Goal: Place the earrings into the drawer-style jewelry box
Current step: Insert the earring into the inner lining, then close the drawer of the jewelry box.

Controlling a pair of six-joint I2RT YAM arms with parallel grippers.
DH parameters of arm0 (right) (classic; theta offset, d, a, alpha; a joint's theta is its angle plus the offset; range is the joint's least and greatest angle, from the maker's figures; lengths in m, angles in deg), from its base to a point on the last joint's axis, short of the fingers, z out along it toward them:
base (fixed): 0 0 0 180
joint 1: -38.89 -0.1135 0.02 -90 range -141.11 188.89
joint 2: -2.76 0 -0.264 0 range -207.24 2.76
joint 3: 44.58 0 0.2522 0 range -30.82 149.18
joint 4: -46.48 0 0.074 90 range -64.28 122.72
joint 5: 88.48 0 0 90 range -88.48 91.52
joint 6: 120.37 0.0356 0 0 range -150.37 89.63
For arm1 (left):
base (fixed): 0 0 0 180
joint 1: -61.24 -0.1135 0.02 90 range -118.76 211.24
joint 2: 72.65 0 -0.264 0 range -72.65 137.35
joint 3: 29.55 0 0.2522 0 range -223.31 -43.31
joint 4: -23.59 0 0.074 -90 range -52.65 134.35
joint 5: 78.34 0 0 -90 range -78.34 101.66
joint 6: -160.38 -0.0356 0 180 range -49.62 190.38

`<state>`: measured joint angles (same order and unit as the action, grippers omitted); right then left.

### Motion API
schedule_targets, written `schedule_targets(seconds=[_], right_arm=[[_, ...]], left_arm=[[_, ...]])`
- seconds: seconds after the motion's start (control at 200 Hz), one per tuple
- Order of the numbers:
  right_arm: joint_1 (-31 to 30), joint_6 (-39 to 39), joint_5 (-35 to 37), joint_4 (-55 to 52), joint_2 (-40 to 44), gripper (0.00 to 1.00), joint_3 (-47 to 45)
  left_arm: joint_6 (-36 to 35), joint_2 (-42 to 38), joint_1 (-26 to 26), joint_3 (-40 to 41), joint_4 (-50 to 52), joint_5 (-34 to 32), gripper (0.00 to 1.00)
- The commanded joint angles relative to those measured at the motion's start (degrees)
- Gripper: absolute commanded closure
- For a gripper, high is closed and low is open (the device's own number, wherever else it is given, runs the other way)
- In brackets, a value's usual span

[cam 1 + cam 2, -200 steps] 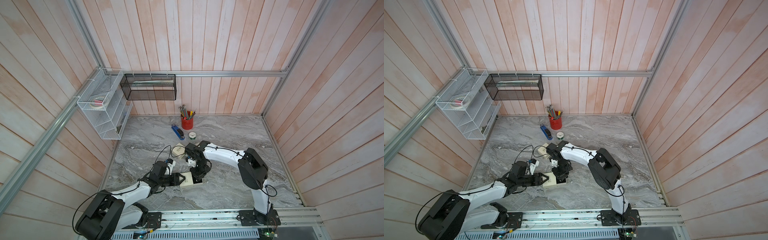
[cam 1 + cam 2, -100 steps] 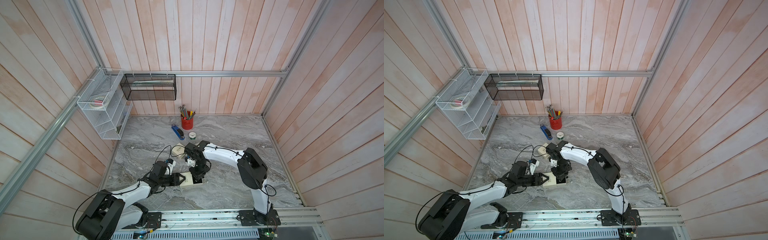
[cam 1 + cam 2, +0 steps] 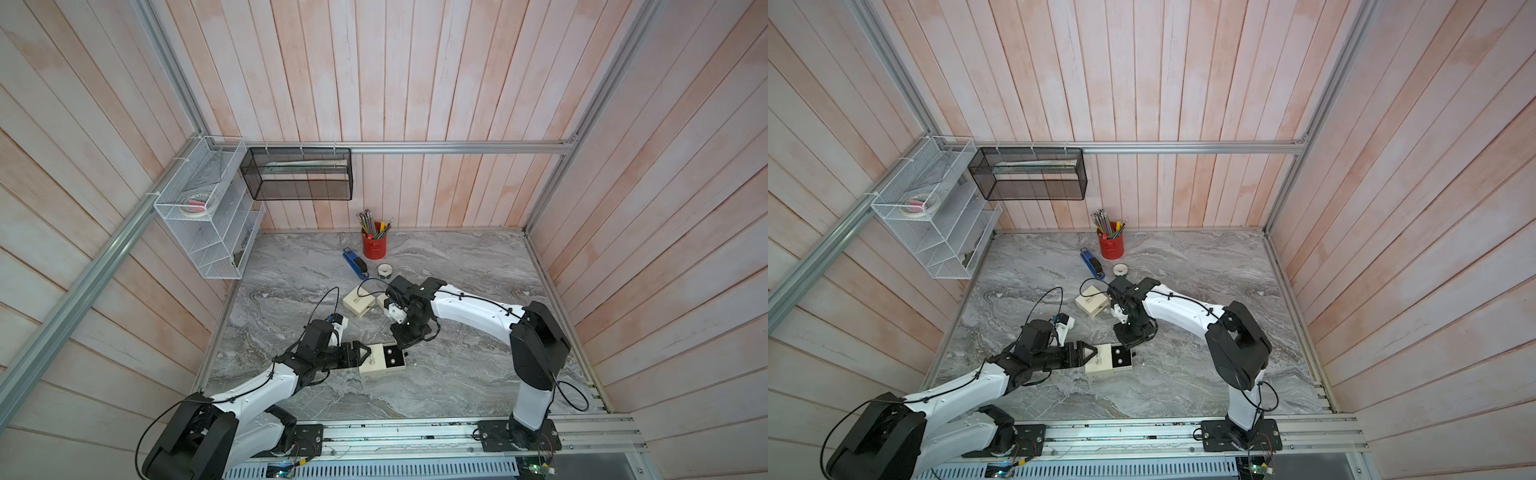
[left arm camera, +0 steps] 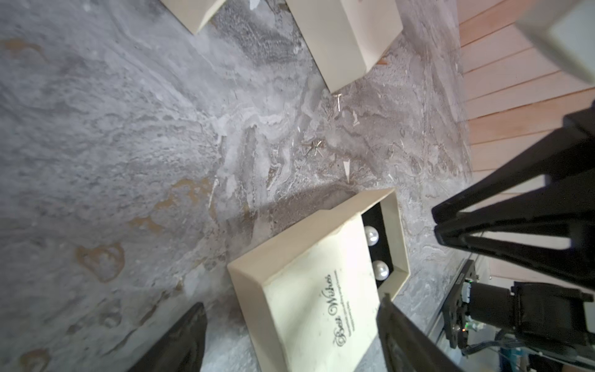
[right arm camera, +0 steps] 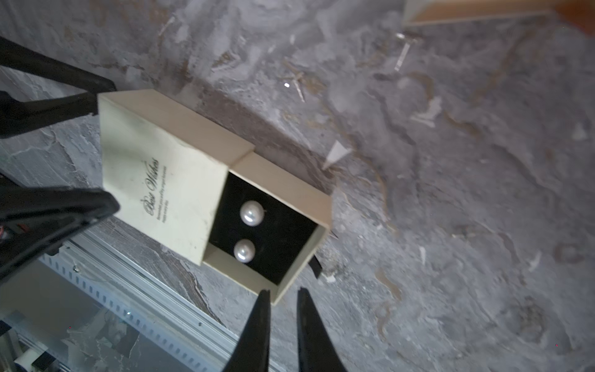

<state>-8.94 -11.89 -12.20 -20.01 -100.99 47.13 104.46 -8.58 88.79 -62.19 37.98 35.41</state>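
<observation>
The cream drawer-style jewelry box (image 3: 374, 362) (image 3: 1100, 362) lies on the marble near the front. Its drawer is pulled partly out of the "Best Wishes" sleeve (image 5: 161, 180) (image 4: 315, 296). Two pearl earrings (image 5: 252, 213) (image 5: 244, 250) (image 4: 372, 235) sit on the drawer's black lining. My left gripper (image 3: 365, 355) (image 4: 291, 299) is open, one finger on each side of the sleeve's closed end, with a gap showing at one side. My right gripper (image 3: 401, 347) (image 5: 284, 291) hangs over the drawer's outer corner, jaws a narrow slit apart, nothing between them.
Two more cream boxes (image 3: 357, 301) (image 4: 347, 35) lie behind the right arm. Further back stand a red pencil cup (image 3: 374, 245), a blue stapler (image 3: 356, 264) and a tape roll (image 3: 384, 271). Wire racks (image 3: 208, 216) hang on the left wall. A metal rail (image 5: 145, 306) runs along the front.
My left jaws have spread wide off the box sleeve. My right jaws have parted slightly. My left arm and the box stay about where they were; my right arm has lifted and drawn back to the right.
</observation>
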Motion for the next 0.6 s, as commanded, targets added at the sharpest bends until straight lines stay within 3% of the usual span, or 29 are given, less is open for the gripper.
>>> schedule_targets(seconds=[0.0,0.23,0.48,0.595], right_arm=[[2.07,3.31,1.11,4.13,1.78,0.85,-5.22],[2.21,3.78,-0.88,9.64,0.71,0.89,-9.75],[1.65,3.62,-3.74,12.56,-1.27,0.92,-9.49],[0.96,3.51,-4.54,12.71,-2.22,0.92,-9.20]], left_arm=[[-0.95,0.17,0.21,-1.73,4.59,-1.73,0.15],[-0.43,2.65,3.05,-3.85,5.53,-2.13,0.22],[0.15,5.16,5.51,-5.60,4.16,-1.57,0.35],[0.43,5.92,5.77,-5.39,3.12,-1.33,0.36]])
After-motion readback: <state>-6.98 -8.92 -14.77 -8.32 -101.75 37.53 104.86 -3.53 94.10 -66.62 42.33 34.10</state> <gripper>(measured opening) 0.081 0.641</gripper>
